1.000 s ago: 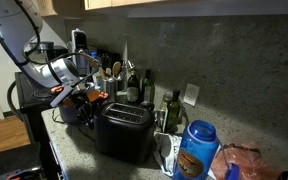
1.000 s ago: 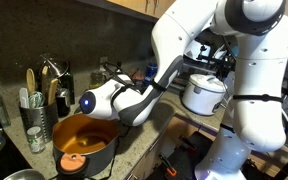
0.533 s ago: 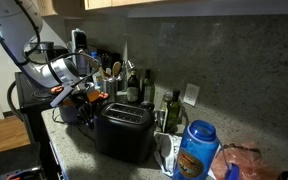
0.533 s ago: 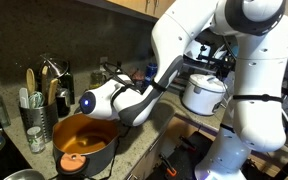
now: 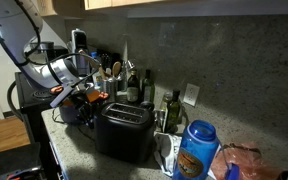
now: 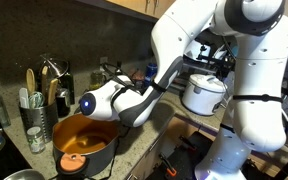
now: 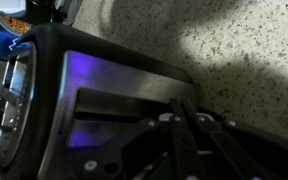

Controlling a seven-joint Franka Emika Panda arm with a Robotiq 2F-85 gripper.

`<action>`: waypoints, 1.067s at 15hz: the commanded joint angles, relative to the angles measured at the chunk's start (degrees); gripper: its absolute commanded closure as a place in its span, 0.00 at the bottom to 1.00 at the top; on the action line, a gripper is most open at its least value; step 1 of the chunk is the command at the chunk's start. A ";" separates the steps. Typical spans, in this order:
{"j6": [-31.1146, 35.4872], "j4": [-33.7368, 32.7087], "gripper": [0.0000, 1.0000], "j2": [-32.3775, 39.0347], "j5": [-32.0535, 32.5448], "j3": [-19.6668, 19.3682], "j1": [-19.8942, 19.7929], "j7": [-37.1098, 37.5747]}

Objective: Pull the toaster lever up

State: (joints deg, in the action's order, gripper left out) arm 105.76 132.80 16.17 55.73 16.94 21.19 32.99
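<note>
Black two-slot toaster [image 5: 124,132] standing on the speckled counter [image 5: 76,152] against the stone wall, near a blue-lidded jar [image 5: 197,150], with the gripper [image 5: 86,97] close beside one short end, its opening too dark to tell.

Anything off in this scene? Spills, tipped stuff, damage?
Nothing stands out. The toaster sits upright on the counter, the bottles behind it are standing, and the pot is upright with no spill visible. The gripper is right by the toaster; its lever is not discernible.
</note>
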 commanded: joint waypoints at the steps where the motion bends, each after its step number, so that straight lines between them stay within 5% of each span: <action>1: 5.83 0.19 0.95 5.12 1.55 -0.87 -1.05 1.59; 16: -0.54 -0.62 0.95 -0.02 2.18 -1.06 -0.52 0.14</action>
State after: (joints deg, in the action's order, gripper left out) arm 105.27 132.71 16.15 56.30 16.94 21.41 32.99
